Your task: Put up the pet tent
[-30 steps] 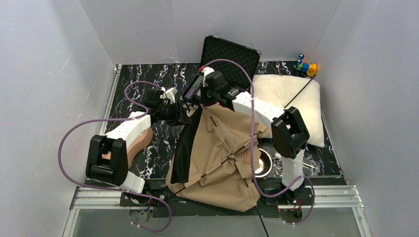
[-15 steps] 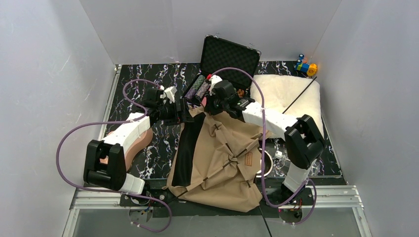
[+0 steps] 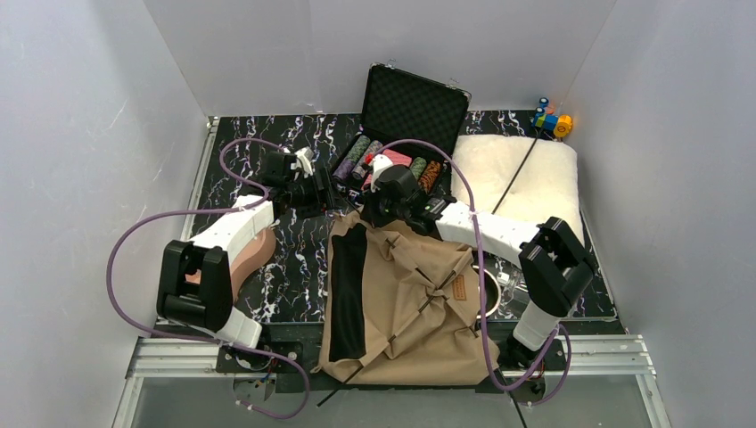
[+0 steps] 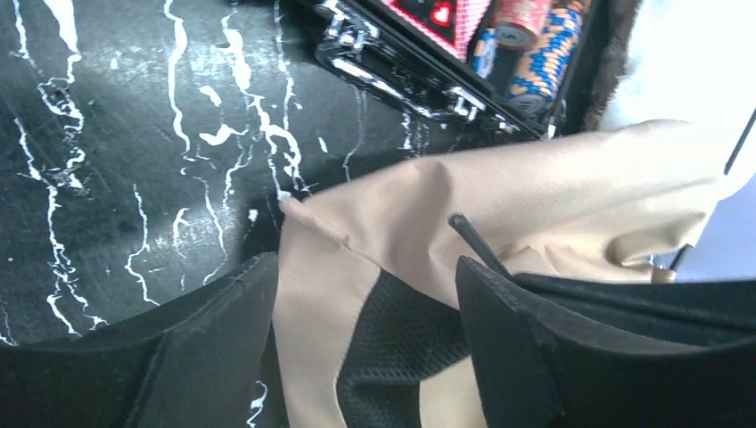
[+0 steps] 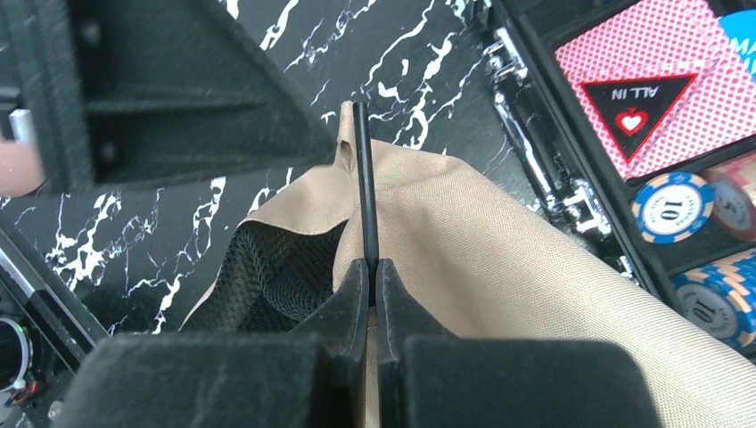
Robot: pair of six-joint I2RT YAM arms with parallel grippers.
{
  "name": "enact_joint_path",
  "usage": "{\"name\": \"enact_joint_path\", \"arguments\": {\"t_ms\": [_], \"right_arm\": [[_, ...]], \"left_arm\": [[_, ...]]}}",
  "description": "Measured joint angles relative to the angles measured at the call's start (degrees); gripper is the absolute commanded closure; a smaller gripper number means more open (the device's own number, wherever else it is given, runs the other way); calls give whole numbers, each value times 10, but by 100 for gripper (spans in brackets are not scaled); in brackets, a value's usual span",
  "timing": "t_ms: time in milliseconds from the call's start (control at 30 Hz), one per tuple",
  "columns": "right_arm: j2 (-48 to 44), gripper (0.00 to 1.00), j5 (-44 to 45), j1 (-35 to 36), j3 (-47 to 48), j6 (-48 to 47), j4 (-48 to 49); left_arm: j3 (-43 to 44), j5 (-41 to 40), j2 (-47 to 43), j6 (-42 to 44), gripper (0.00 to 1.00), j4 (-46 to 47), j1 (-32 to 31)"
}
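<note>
Up close in the wrist view, the right claw [image 5: 373, 267] was clamped shut on a thin black pole [image 5: 360, 178], its two fingers pressed together with the rod pinched between their tips. The pole ran straight ahead of the fingers and ended at a small fold in the edge of the tan canvas pet tent [image 5: 499, 259]. The tent's cloth spread below and to the right of that claw, and a black mesh panel [image 5: 267, 267] of it lay just left of the fingers. Beyond the cloth's edge stood an open black hard case [image 5: 526, 116] holding poker chips and a pink card, set on the black white-veined marble table [image 5: 428, 53].

The left claw [image 4: 361, 276] stood open, fingers wide apart. A corner of the tent's canvas and mesh lay between and beyond them. Whether either finger touched the cloth could not be told.

From above, both claws sat at the tent's far edge: the right one on that edge, the left one just beside the far left corner. The tent lay collapsed and mostly flat at the near middle of the table, between the two arm bases, with its small brown rectangular label patch [image 3: 460, 288] facing up. A fluffy white cushion [image 3: 535, 192] lay to the far right, with a second thin black rod [image 3: 515, 174] lying across it.
</note>
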Motion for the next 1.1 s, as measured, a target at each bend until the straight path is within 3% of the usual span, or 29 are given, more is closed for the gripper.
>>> {"name": "enact_joint_path", "arguments": {"t_ms": [300, 500, 933, 1100], "right_arm": [[0, 99, -3, 20, -8, 2, -3], [0, 99, -2, 24, -11, 2, -1], [0, 99, -3, 33, -14, -22, 2], [5, 99, -7, 39, -14, -35, 3]], "left_arm": [[-2, -18, 22, -39, 31, 8, 57], [-10, 1, 52, -67, 37, 26, 66], [-40, 46, 95, -101, 54, 30, 63], [-40, 59, 118, -112, 71, 38, 62]]}}
